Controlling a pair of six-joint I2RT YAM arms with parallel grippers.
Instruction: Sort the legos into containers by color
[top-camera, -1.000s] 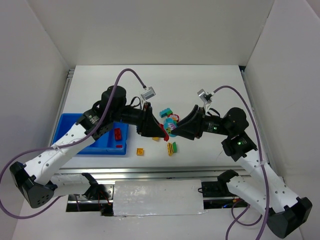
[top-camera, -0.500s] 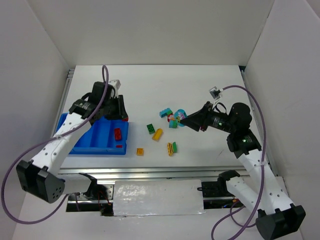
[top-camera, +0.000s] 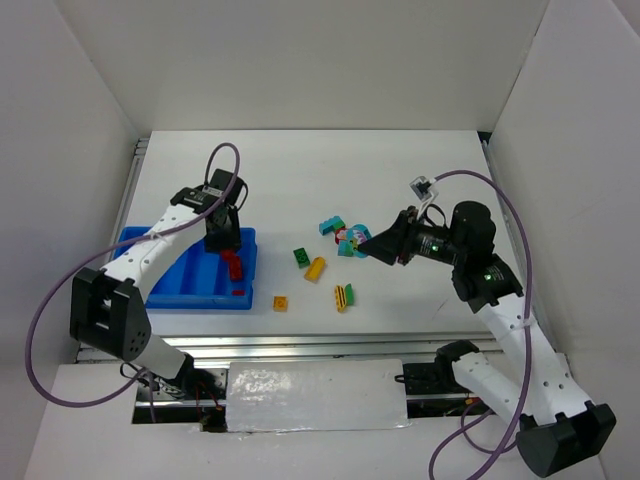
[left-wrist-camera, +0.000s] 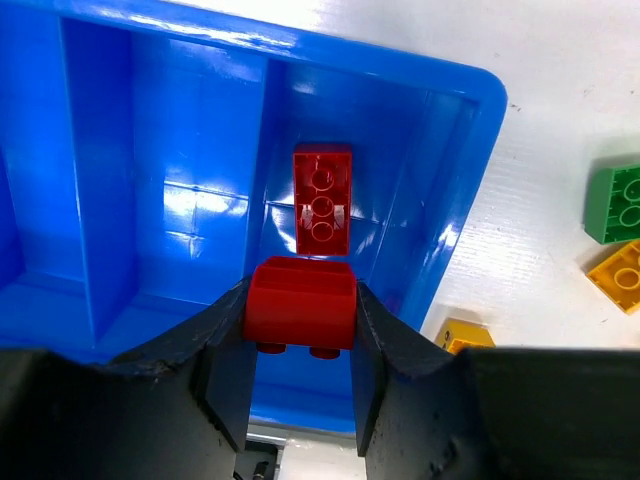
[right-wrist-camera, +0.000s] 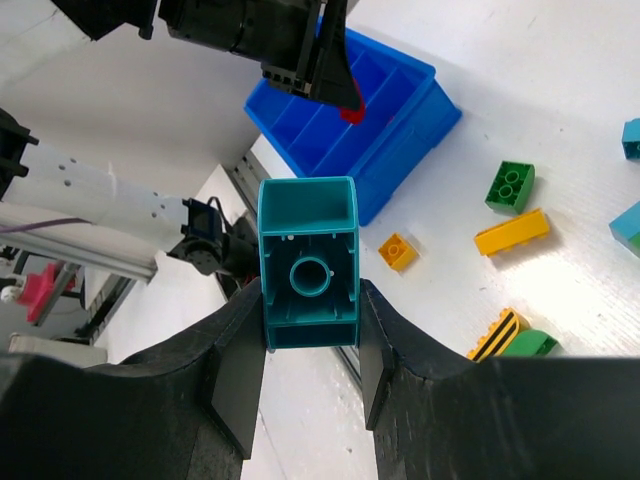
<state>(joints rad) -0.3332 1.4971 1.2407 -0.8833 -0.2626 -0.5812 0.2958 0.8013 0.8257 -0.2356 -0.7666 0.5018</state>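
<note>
My left gripper (top-camera: 224, 243) is shut on a red brick (left-wrist-camera: 300, 303) and holds it above the blue tray (top-camera: 165, 275), over its rightmost compartment. Another red brick (left-wrist-camera: 322, 200) lies in that compartment, just ahead of the held one. My right gripper (top-camera: 373, 243) is shut on a teal brick (right-wrist-camera: 308, 265), held off the table right of the loose bricks. On the table lie a green brick (top-camera: 301, 256), a yellow brick (top-camera: 315, 267), a small orange brick (top-camera: 280, 302), a yellow-black striped piece (top-camera: 343, 296), a teal brick (top-camera: 331, 225) and a pale multicoloured piece (top-camera: 348, 243).
The tray's right wall (left-wrist-camera: 455, 200) stands between the held red brick and the loose bricks. A small red piece (top-camera: 239, 292) lies at the tray's near right corner. White walls enclose the table; a metal rail (top-camera: 300, 345) runs along the near edge.
My left gripper has carried the red brick from the table's middle left to above the tray. My right gripper has come down a little with the teal brick.
</note>
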